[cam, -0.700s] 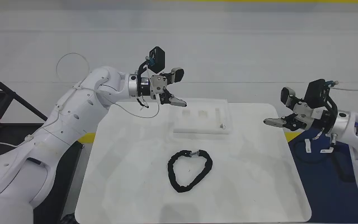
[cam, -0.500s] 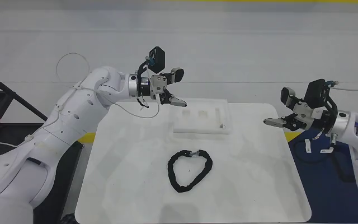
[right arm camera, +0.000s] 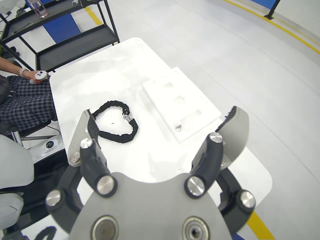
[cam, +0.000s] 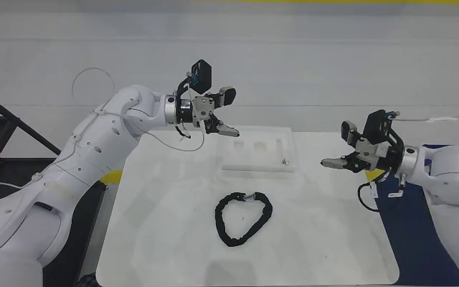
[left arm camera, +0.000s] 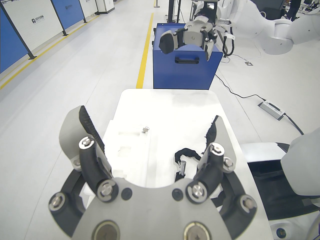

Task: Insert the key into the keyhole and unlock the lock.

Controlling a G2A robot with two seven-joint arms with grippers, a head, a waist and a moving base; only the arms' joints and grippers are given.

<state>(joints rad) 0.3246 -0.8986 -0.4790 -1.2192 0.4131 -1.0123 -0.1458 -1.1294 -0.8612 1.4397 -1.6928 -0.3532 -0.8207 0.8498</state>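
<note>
Small key [cam: 285, 161] lies on the white foam tray [cam: 251, 162], at the corner nearest the right gripper [cam: 339, 147], which is spread wide and empty. The black chain lock [cam: 243, 217] lies just beside the tray. The left gripper [cam: 231, 113], also wide, hovers over the tray's opposite end.

The white table [cam: 161, 237] carries a black chain lock [cam: 220, 219] looped near its middle and a white foam tray [cam: 258, 162] flat along its far edge.
</note>
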